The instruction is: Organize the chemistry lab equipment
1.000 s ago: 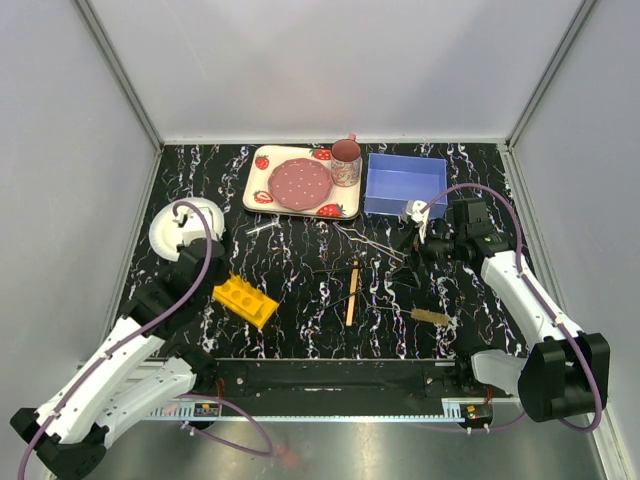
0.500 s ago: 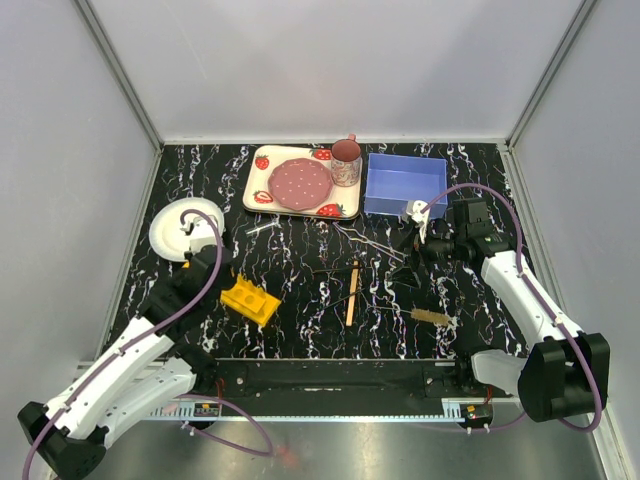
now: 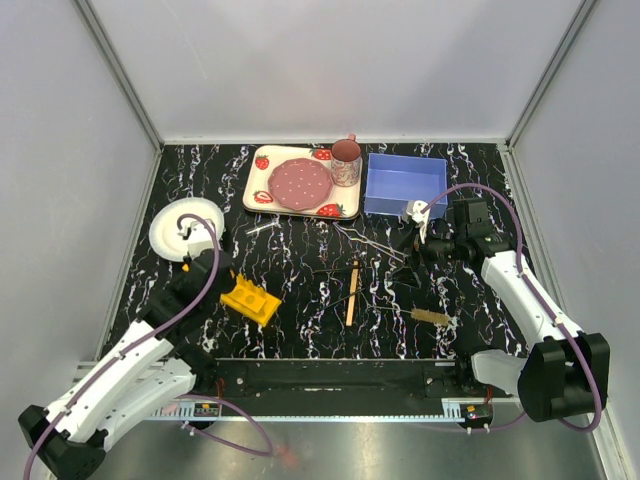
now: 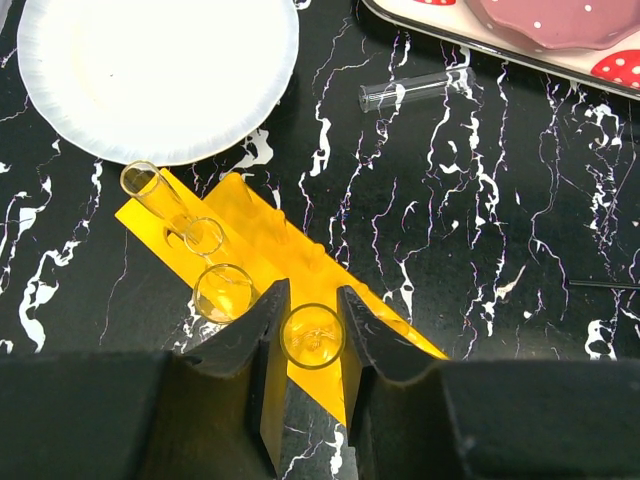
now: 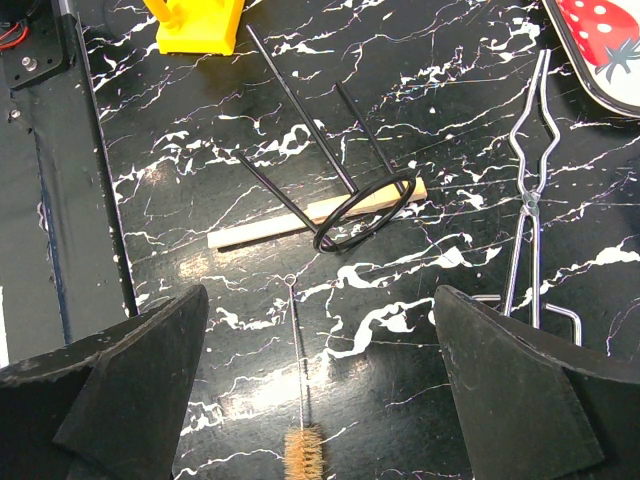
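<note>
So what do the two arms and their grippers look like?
Both the left arm and right arm have white links, black joints and a looping purple cable. The left gripper and right gripper have matte black, wedge-shaped fingers.

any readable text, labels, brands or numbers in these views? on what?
No text is legible in any view.
The strawberry-print tray and cup show pictures only, no lettering.
The yellow rack, blue bin and white plate are unmarked.
The strip along the front rail has fine marks, too small to read.
</note>
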